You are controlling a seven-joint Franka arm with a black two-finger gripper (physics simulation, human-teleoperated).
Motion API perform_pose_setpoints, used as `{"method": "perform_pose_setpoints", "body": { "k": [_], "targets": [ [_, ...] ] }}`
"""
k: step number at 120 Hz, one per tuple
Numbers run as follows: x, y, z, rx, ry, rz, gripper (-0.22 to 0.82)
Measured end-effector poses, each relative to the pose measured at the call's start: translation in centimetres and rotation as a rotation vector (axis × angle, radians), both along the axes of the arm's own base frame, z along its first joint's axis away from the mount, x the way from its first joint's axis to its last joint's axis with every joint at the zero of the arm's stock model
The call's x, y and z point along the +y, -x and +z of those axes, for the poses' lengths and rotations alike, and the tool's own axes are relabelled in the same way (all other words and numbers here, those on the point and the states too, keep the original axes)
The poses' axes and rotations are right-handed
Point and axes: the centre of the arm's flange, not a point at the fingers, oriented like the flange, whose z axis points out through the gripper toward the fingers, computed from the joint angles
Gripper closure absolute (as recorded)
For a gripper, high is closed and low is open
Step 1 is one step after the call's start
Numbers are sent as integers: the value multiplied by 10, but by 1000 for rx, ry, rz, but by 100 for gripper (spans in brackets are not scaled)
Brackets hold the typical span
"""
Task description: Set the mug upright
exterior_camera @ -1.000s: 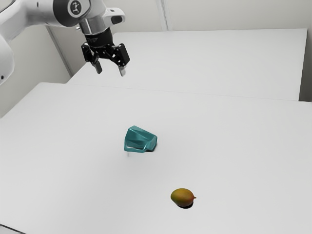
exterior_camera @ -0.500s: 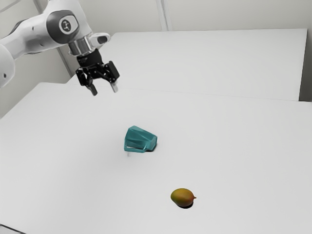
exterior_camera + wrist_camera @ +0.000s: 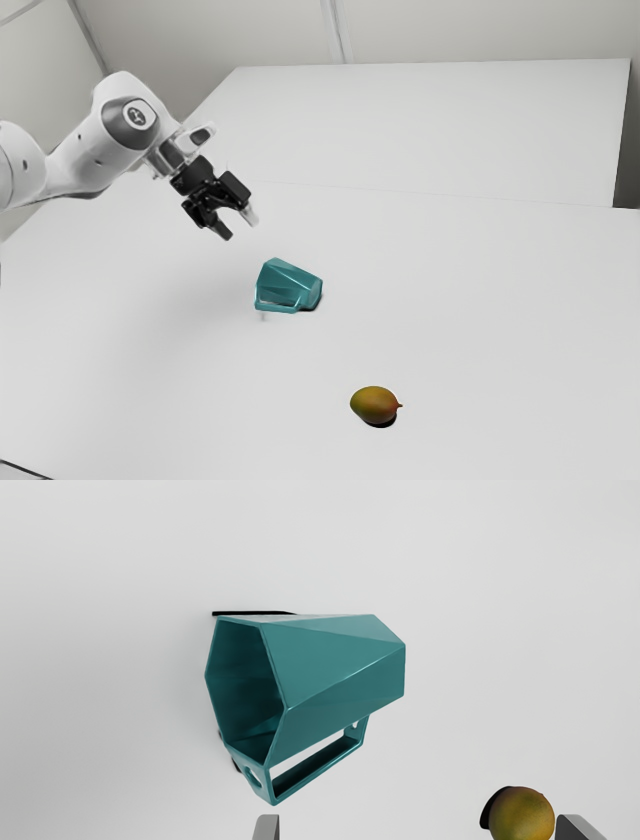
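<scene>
- The gripper point(image 3: 239, 227) is released, its two fingers spread wide with nothing held; it hangs above the table point(image 3: 480, 290), apart from it.
- The mug point(image 3: 290, 285) lies on its side on the table, below the gripper and out ahead of it, toward the exterior view's right. With only one arm here, the reach would be down and forward.
- Its handle point(image 3: 320, 767) is the part nearest the fingertips in the wrist view, standing off the side of the body.
- Its long axis, mouth point(image 3: 245, 690) to base point(image 3: 399, 672), runs roughly along the line from one finger to the other — closing at this angle would squeeze it end to end. A hold across the body would probably call for about a quarter turn of the wrist.
- The mouth faces the exterior view's left; righting the mug means tipping that end up — the base going down.
- The fruit point(image 3: 375, 404) lies farthest off, beyond the mug and well apart from it.
</scene>
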Motion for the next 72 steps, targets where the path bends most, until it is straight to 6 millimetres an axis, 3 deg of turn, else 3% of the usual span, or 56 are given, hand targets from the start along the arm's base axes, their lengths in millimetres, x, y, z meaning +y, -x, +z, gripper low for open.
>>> {"method": "perform_pose_setpoints", "body": {
  "k": [24,51,72],
  "targets": [
    [7,-2,-48,-21,64,-26,0],
    [25,-6,-77,-48,126,-42,0],
    [27,-10,-102,-40,207,-63,0]
  ]
}}
